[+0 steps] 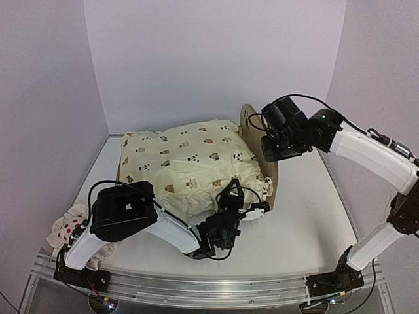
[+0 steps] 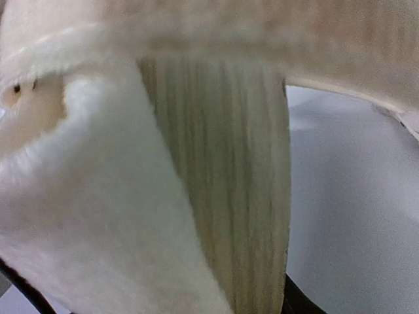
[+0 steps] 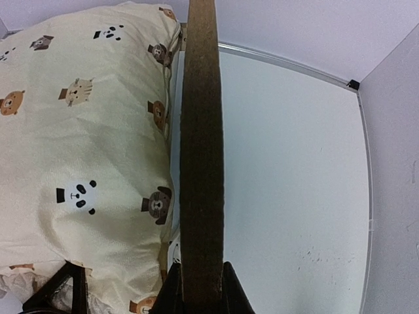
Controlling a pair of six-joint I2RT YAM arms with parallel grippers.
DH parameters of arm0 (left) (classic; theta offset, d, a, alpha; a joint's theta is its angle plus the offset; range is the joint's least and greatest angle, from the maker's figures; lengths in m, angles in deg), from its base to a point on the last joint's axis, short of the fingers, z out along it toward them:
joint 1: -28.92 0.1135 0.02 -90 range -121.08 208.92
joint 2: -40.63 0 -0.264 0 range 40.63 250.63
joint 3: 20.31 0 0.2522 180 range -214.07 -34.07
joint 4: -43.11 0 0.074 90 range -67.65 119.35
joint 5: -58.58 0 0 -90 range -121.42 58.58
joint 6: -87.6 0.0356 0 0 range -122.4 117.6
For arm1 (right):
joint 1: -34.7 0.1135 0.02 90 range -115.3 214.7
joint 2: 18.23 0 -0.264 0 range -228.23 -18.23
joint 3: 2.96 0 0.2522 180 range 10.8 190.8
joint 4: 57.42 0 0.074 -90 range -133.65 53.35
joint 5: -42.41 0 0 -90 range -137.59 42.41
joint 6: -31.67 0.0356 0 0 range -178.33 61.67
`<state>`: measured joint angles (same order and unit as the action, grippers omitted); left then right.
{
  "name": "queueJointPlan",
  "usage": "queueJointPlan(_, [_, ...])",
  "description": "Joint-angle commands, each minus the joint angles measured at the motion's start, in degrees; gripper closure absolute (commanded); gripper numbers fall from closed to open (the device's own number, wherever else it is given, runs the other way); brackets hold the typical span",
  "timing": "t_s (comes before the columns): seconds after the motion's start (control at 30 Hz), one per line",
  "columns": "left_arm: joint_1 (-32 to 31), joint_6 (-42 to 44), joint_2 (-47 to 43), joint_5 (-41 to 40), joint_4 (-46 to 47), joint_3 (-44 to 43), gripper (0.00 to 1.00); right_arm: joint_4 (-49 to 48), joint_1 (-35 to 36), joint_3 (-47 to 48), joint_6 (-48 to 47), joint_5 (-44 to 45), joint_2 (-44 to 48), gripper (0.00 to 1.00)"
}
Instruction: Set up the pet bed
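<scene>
Clamping pet bed [image 3: 201, 131] headboard, right gripper [image 3: 200, 278], clear only from its wrist, left gripper [image 1: 245, 204] opening unclear.

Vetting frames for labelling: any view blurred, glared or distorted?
Left wrist: soft throughout, fleecy fabric and wood panel too close to focus. Right wrist: sharp, headboard edge and cushion prints crisp. Top external: even light, no glare, table rim bowed.

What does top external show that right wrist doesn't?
Only top external: the spotted pillow at far left. Only right wrist: the headboard seen edge-on, pinched in the right tool. Both: the left tool at the near corner of the cushion, cushion, headboard, white table.
</scene>
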<state>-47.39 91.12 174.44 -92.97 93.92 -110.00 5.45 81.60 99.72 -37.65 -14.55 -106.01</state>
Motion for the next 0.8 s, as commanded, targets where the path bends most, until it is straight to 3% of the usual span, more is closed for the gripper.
queueJointPlan(0.0, [0.8, 12.6, 0.6, -0.1, 18.7, -2.1, 0.57, -1.6, 0.8, 1.0, -4.2, 2.3, 5.4, 1.00])
queueJointPlan(0.17, [0.8, 0.7, -3.7, -0.9, 4.5, -1.3, 0.64, -1.7, 0.8, 0.8, -4.8, 2.7, 5.3, 0.98])
queueJointPlan(0.33, [0.8, -16.1, -8.4, -0.4, -18.3, -2.6, 0.66, -1.7, 0.8, -0.2, -5.9, 2.6, 6.0, 0.74])
queueJointPlan(0.53, [1.0, -21.6, -10.1, 0.2, -23.5, -3.4, 0.66, -3.2, 0.7, -7.7, -6.3, 2.8, 12.2, 0.54])
queueJointPlan(0.77, [1.4, -25.1, -10.9, 0.6, -28.2, -5.4, 0.65, -5.6, 0.7, -19.4, -5.0, -1.1, 23.3, 0.48])
